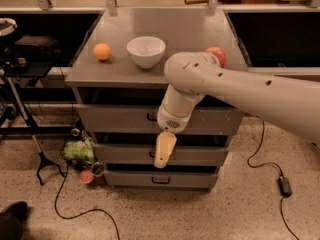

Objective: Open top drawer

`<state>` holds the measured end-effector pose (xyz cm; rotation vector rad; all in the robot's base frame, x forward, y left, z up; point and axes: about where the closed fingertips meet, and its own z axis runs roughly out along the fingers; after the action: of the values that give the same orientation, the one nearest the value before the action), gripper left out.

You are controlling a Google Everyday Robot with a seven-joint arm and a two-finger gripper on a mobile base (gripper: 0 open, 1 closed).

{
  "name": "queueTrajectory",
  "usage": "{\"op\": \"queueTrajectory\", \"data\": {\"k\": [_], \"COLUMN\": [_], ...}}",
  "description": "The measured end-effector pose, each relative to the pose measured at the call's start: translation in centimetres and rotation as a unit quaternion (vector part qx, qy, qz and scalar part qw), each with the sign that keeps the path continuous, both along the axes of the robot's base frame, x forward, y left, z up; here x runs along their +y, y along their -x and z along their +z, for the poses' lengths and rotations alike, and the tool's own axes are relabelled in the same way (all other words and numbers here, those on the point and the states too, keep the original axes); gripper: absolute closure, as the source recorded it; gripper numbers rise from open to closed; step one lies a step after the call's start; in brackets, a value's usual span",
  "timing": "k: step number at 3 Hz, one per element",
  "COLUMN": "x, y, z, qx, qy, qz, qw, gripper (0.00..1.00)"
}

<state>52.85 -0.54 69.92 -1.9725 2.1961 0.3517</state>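
Observation:
The top drawer is the widest grey drawer, just under the cabinet top, and it stands closed. Its black handle shows at the centre, partly covered by my wrist. My gripper hangs pointing down in front of the cabinet, below that handle and over the front of the middle drawer. Its pale yellow fingers are open and hold nothing. The bottom drawer is closed too.
On the cabinet top sit an orange ball, a white bowl and a red apple half behind my arm. A green bag, cables and a stand lie at floor left; a power brick lies at right.

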Motion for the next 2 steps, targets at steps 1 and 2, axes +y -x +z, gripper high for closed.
{"op": "queueTrajectory", "data": {"k": [1, 2], "x": [1.1, 2.0], "y": [-0.9, -2.3], "z": [0.6, -0.3], "qx": [-0.016, -0.014], "qy": [-0.012, -0.008], "qz": [-0.003, -0.003], "qw": [0.9998, 0.9999], "gripper": [0.0, 0.0]}}
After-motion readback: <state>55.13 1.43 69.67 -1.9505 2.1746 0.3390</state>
